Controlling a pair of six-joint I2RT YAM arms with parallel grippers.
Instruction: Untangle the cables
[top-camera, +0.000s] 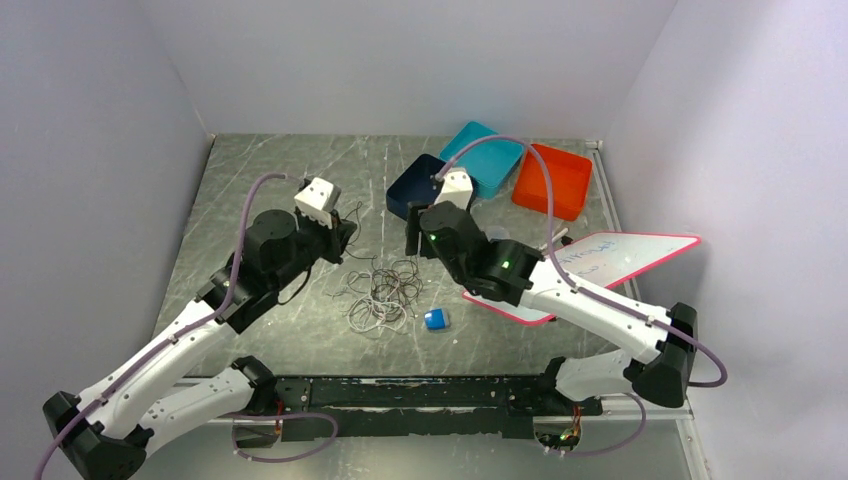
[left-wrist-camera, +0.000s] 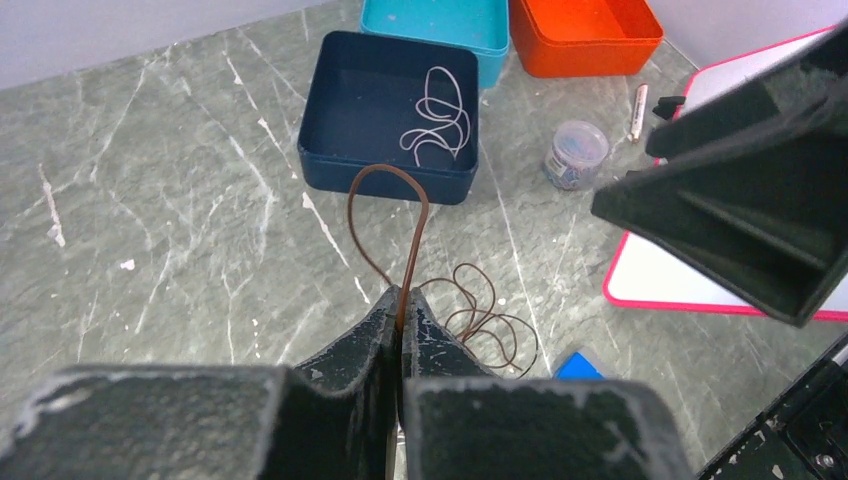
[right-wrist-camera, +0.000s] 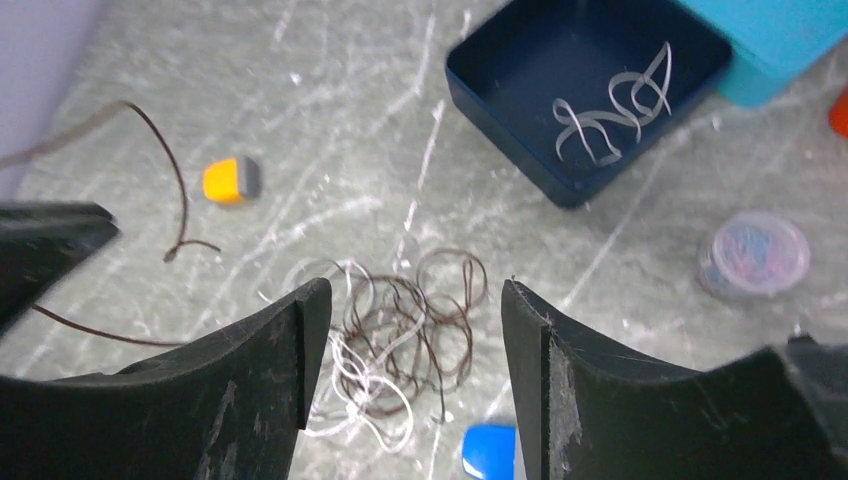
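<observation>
at the near side of the surface (top-camera: 310, 345), a small blue block (top-camera: 436, 319) sits just beside the tangle of cables (top-camera: 385, 292), dark + whitish loops heaped together mid-surface. right pincer (right-wrist-camera: 412, 295) hangs over that heap, fingers spread w/ nothing between them. left pincer (left-wrist-camera: 402, 303) is pressed together on one brown cable (left-wrist-camera: 386, 167), which arcs up out of the tips and comes back down. more brown coils lie on the surface past the tips; can't tell if they're threaded through the heap. further back, the navy bin (left-wrist-camera: 385, 183) holds one whitish cable (left-wrist-camera: 437, 112), so at least one looks sorted. teal bin (left-wrist-camera: 440, 20) and orange bin (left-wrist-camera: 585, 30) sit behind it.

risks, as i read it: if the brown strand is caught in the heap, pulling fast w/ the left arm would drag the lot or cinch a knot. strand is thin, so it could slip from the pinch. if the right pincer grabs several loops at once, incl. the brown one, the arms would fight each other. the blue block may snag too.
</observation>
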